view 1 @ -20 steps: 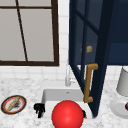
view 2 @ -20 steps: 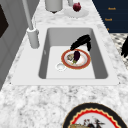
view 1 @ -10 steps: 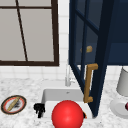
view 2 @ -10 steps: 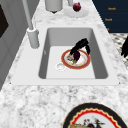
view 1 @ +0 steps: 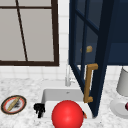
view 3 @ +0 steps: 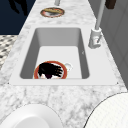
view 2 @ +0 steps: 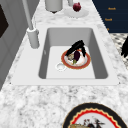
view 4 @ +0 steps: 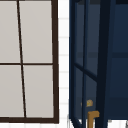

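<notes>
Fingers of your left hand (view 1: pixel 39 109) hang curled at the sink's (view 2: pixel 100 62) front left corner, holding nothing. To its right, in the basin, your right hand (view 2: pixel 77 48) rests over the orange-rimmed plate (view 2: pixel 86 62), its fingers spread above the dark eggplant (view 2: pixel 76 55) on it. Whether they grip it, you cannot tell.
</notes>
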